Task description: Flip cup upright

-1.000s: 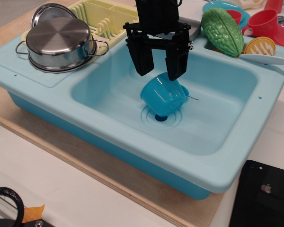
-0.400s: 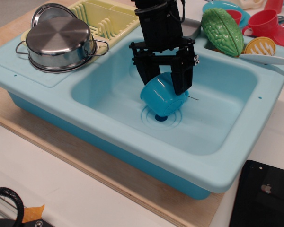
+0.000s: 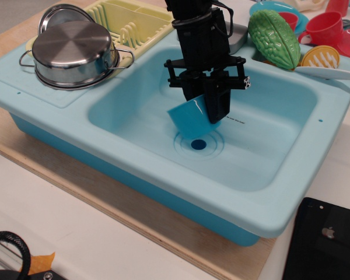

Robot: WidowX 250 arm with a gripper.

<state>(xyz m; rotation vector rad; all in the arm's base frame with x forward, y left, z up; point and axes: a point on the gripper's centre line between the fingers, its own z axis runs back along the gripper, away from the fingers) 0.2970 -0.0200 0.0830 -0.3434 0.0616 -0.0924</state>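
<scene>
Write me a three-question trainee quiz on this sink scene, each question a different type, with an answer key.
1. True or false: the end effector is shut on the blue cup.
2. Multiple choice: the steel pot sits A) in the sink basin, B) on the counter left of the basin, C) on the black phone.
3. Fill in: directly below the cup, in the floor of the sink, is the dark round ____.

Key: 1 true; 2 B; 3 drain.
</scene>
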